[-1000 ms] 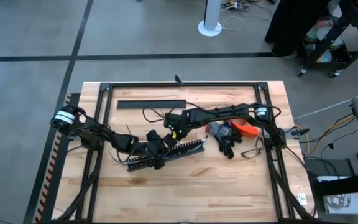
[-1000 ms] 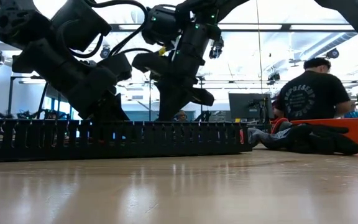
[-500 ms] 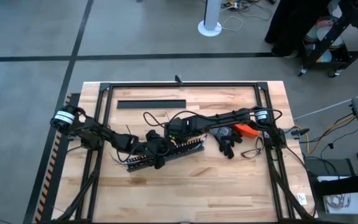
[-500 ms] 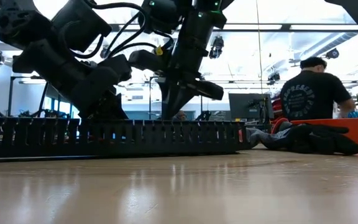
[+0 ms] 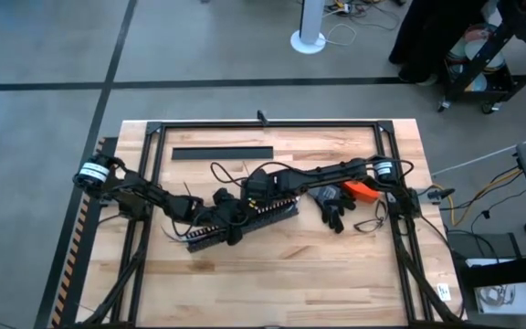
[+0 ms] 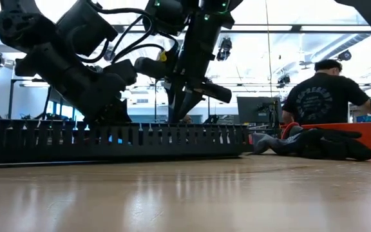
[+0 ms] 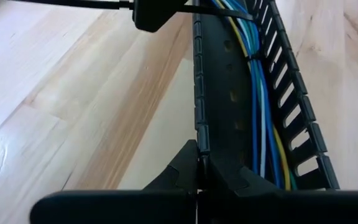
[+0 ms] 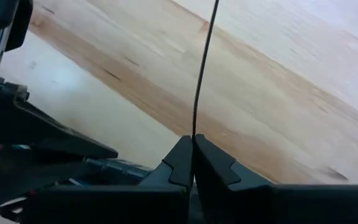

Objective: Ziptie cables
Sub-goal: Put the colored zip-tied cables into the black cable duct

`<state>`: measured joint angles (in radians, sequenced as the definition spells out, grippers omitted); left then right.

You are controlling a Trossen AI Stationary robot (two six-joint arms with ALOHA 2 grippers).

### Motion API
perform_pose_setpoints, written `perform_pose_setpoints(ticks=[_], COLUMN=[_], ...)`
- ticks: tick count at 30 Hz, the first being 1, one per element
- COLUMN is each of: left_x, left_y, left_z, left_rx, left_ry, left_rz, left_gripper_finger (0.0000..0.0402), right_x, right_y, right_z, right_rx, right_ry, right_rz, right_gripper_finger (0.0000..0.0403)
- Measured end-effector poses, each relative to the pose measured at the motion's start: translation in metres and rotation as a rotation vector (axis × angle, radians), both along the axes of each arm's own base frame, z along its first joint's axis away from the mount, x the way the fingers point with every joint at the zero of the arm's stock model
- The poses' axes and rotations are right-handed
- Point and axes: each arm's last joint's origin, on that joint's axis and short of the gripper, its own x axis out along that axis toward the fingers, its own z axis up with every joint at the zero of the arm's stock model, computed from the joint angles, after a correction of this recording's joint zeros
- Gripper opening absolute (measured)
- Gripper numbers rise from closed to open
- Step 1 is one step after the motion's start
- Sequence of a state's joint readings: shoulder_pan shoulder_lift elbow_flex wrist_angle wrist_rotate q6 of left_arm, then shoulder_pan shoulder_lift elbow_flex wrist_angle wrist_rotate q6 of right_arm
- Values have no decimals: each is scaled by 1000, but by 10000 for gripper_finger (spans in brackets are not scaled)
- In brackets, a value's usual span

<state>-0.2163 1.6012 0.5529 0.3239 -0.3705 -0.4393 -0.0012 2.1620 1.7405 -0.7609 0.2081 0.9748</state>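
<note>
A long black comb-toothed duct [image 5: 245, 224] lies slantwise on the table's middle. Blue, yellow and white cables [image 7: 257, 99] run inside it. My left gripper [image 5: 225, 217] is shut on the duct's wall. My right gripper [image 5: 259, 194] stands just over the duct's far side, pointing down, and is shut on a thin dark ziptie [image 8: 202, 68]. In the low view both grippers [image 6: 111, 109] [image 6: 180, 106] come down onto the duct [image 6: 114, 138] from above. My left gripper pinches the top edge of one side wall [image 7: 199, 146] of the duct between its two fingers, coming at it from above at a slant. The duct rests on the table. My right gripper pinches the ziptie partway along between its two fingertips. The strip runs straight on ahead of the fingers, in line with them.
A flat black strip [image 5: 222, 153] lies at the far left of the table, with a loose dark wire [image 5: 222, 172] near it. Dark gloves [image 5: 331, 210] and an orange tool [image 5: 362, 190] lie right of the duct. A person [image 6: 324, 96] sits beyond the table.
My right gripper has come down and a little toward the table's near edge, over the duct beside my left gripper. It stays shut. My left gripper keeps its hold on the duct.
</note>
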Motion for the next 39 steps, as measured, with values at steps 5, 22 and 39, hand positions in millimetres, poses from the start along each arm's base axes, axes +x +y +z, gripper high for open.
perform_pose_setpoints(ticks=[5, 22, 39], left_x=[0, 0, 0], left_y=[0, 0, -1], left_z=[0, 3, 4], left_rx=[41, 134, 140], left_ry=[8, 12, -10], left_rz=[-28, -67, -61], left_gripper_finger=[0, 0, 0], right_x=[-1, -19, -8], right_y=[14, 13, -16], right_z=[8, 27, 0], right_rx=[-15, 111, 112], right_ry=[-15, 101, 58], right_rz=[26, -33, -163], right_gripper_finger=[0, 0, 0])
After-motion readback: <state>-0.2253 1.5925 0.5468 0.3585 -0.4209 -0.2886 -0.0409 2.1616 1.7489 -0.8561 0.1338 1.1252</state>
